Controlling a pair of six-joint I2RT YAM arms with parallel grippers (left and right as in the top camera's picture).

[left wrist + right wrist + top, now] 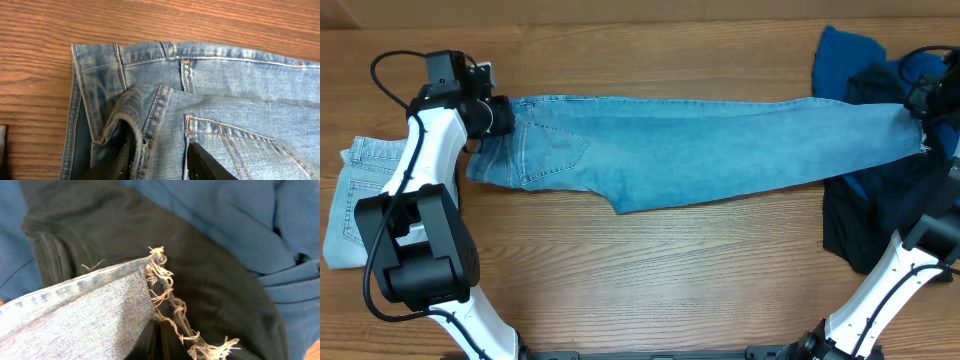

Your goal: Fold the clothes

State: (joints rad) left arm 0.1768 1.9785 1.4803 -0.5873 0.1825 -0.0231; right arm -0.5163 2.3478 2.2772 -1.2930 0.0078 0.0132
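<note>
Long light-blue denim jeans (700, 150) stretched flat across brown wooden counter (650, 290), stitched waistband (225, 52) between part-open left fingers (210, 167), frayed hem (165, 295) between right fingers (152, 347). Keep taut; carry hem over onto waistband, edges aligned.

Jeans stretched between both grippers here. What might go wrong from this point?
1. The right gripper pinches the jeans only at the frayed hem, so the grip may slip.
2. That hem lies over the dark garment, which the next move might snag or drag along.
3. The left gripper is part open around a bunched bit of waistband, so the fold may come out crooked.
</note>
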